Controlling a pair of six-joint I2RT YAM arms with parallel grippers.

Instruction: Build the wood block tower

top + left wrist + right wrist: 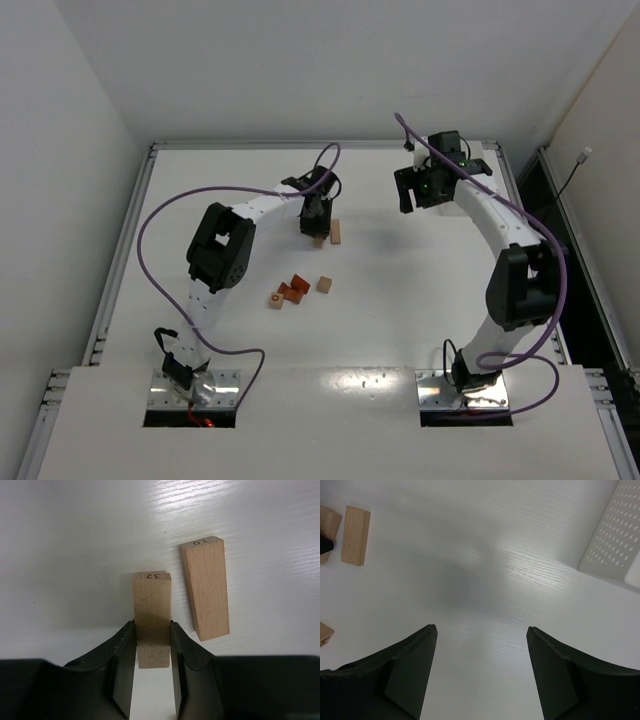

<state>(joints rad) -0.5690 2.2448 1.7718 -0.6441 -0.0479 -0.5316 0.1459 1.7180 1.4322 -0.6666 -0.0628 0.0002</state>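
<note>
My left gripper (317, 222) (152, 628) is shut on a pale tan bar marked 32 (152, 614), low over the table; the bar shows under the fingers in the top view (318, 241). A second pale bar marked 10 (205, 587) lies flat just to its right (336, 232), apart from it. Loose blocks lie nearer the bases: two reddish-orange ones (294, 288), a pale cube (324, 284) and a pale block with a ring mark (276, 299). My right gripper (420, 188) (481, 628) is open and empty, raised over bare table at the far right.
In the right wrist view the pale bar (356, 535) lies at the upper left, and a white perforated panel (615, 535) fills the upper right corner. The table's raised rim (320, 145) runs along the back and sides. Purple cables loop off both arms.
</note>
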